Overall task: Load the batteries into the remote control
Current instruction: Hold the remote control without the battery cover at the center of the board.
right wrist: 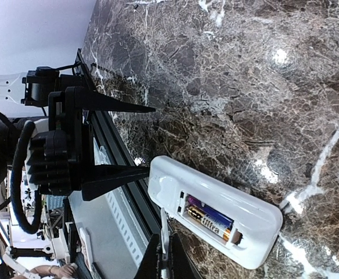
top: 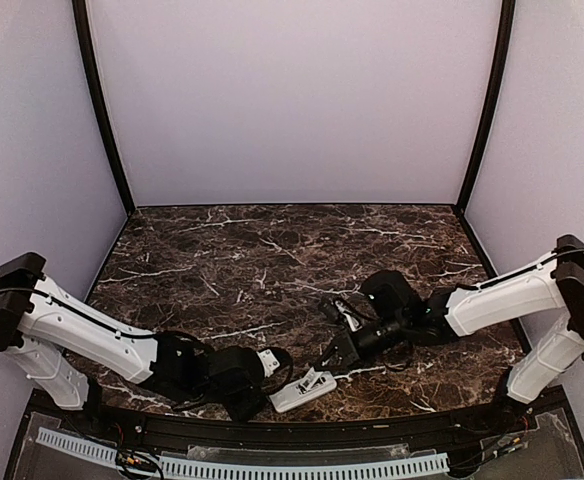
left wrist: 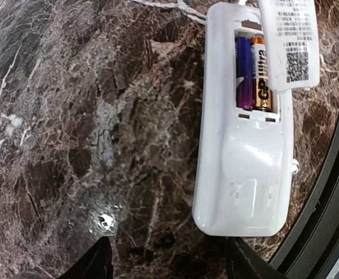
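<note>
Left jaws gape beside remote control (left wrist: 242,168) (batteries (left wrist: 251,75) seated); right jaws pinch cover (left wrist: 288,40).

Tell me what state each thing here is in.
remote control: lying face down, battery bay open.
batteries: two, seated side by side in the bay.
cover: off, overhanging the bay's end.
left gripper: open, empty.
right gripper: shut on the cover.
</note>
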{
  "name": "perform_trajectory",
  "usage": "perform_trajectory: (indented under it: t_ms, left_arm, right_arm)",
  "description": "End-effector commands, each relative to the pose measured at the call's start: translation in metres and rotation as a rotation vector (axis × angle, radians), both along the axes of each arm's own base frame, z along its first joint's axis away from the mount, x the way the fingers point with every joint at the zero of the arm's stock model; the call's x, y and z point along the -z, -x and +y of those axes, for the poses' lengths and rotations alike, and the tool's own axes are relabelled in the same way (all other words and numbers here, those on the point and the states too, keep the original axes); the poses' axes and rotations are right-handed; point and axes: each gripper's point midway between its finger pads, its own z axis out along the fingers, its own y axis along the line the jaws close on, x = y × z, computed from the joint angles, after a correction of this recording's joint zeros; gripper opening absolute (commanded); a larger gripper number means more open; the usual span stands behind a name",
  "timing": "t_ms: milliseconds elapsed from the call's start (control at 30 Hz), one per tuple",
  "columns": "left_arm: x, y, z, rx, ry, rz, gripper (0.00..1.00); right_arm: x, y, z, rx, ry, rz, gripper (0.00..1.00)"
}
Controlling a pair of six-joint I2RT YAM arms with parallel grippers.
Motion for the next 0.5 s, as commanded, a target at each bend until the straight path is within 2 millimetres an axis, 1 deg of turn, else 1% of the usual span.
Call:
perform_trajectory:
  t_ms: [0, 33, 67, 133, 200, 233, 333, 367, 400, 433, 467]
  left_arm:
    - [-0.019, 0.005, -0.006, 0.043, 0.082, 0.032, 0.67]
    - [-0.015, 0.01, -0.002, 0.072, 0.08, 0.046, 0.69]
    - [-0.015, 0.02, -0.001, 0.111, 0.109, 0.082, 0.69]
    - [-0.018, 0.032, 0.002, 0.175, 0.145, 0.109, 0.72]
    - [-0.022, 0.037, 0.002, 0.223, 0.174, 0.105, 0.76]
    - [-0.027, 0.037, -0.002, 0.246, 0.195, 0.089, 0.78]
    - [-0.028, 0.036, -0.012, 0.27, 0.208, 0.078, 0.8]
    - [-0.022, 0.036, -0.014, 0.277, 0.187, 0.08, 0.9]
    - [-0.021, 0.034, -0.016, 0.274, 0.18, 0.072, 0.94]
    - [-0.014, 0.033, -0.016, 0.279, 0.153, 0.065, 0.98]
    - [-0.013, 0.029, -0.018, 0.28, 0.145, 0.046, 0.98]
  right_arm:
    - [-0.007, -0.007, -0.006, 0.077, -0.016, -0.006, 0.0]
    - [-0.007, -0.008, -0.007, 0.1, -0.023, 0.003, 0.0]
    - [-0.008, -0.008, -0.007, 0.118, -0.031, 0.009, 0.0]
    - [-0.008, -0.01, -0.009, 0.152, -0.032, 0.008, 0.0]
    - [-0.007, -0.012, -0.009, 0.175, -0.03, 0.0, 0.0]
    - [-0.007, -0.012, -0.008, 0.183, -0.032, -0.001, 0.0]
    - [-0.003, -0.011, -0.005, 0.193, -0.032, 0.01, 0.0]
    - [-0.002, -0.011, -0.004, 0.194, -0.031, 0.013, 0.0]
    - [-0.002, -0.01, -0.003, 0.194, -0.034, 0.015, 0.0]
    - [0.0, -0.01, -0.003, 0.195, -0.034, 0.019, 0.0]
    - [0.001, -0.009, -0.003, 0.195, -0.037, 0.022, 0.0]
